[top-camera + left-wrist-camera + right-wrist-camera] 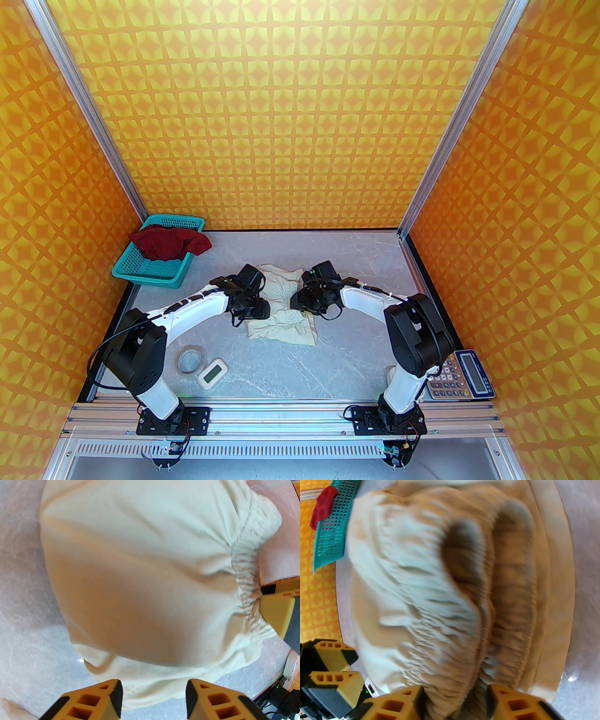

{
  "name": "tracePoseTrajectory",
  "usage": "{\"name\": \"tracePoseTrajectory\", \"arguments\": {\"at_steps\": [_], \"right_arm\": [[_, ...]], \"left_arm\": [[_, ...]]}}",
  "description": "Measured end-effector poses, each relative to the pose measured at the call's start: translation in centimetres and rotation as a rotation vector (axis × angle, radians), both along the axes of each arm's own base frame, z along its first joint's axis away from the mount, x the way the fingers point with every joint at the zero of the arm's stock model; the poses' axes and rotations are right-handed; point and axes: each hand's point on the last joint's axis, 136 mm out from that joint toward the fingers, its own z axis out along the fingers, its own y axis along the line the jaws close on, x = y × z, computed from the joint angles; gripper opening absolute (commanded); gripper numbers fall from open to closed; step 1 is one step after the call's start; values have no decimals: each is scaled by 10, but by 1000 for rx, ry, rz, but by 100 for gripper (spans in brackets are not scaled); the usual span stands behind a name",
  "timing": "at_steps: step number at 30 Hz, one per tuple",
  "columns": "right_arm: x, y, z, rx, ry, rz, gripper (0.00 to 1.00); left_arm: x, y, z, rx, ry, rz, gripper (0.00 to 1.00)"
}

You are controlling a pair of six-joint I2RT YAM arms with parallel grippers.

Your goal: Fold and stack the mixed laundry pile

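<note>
The cream garment [281, 307] lies spread in the middle of the table, its gathered elastic band [246, 573] bunched along one side. My left gripper [153, 698] stands open low over the garment's left edge [257, 310], and the hem lies between its fingertips. My right gripper [454, 700] is open over the bunched elastic part of the cream garment [445, 592] at that garment's right side [296, 302]. One of its fingers [276, 611] shows against the band. The dark red T-shirt [171, 241] sits crumpled in the basket at the back left.
The teal mesh basket [140, 274] stands at the back left corner. A tape roll [190, 360] and a small white device [211, 372] lie near the left arm's base. A calculator [461, 375] sits at the right front edge. Orange walls enclose the table.
</note>
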Motion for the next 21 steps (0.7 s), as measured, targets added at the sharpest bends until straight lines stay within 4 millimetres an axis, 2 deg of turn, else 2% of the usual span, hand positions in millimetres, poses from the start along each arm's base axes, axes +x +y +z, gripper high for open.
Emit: {"name": "tracePoseTrajectory", "arguments": {"at_steps": [2, 4, 10, 13, 15, 18, 21], "right_arm": [[3, 2, 8, 5, -14, 3, 6], [1, 1, 15, 7, -21, 3, 0], [-12, -8, 54, 15, -85, -7, 0], [-21, -14, 65, 14, -107, -13, 0], [-27, -18, 64, 2, -107, -20, 0], [-33, -25, 51, -29, -80, -32, 19], [-35, -29, 33, -62, -42, -47, 20]], "left_arm": [[1, 3, 2, -6, -13, 1, 49], [2, 6, 5, -10, -24, 1, 48], [6, 14, 14, -18, -53, -3, 49], [6, 13, 16, -20, -58, -17, 50], [5, 12, 16, -23, -59, -30, 50], [4, 11, 16, -29, -58, -49, 50], [2, 8, 17, -40, -55, -71, 49]]}}
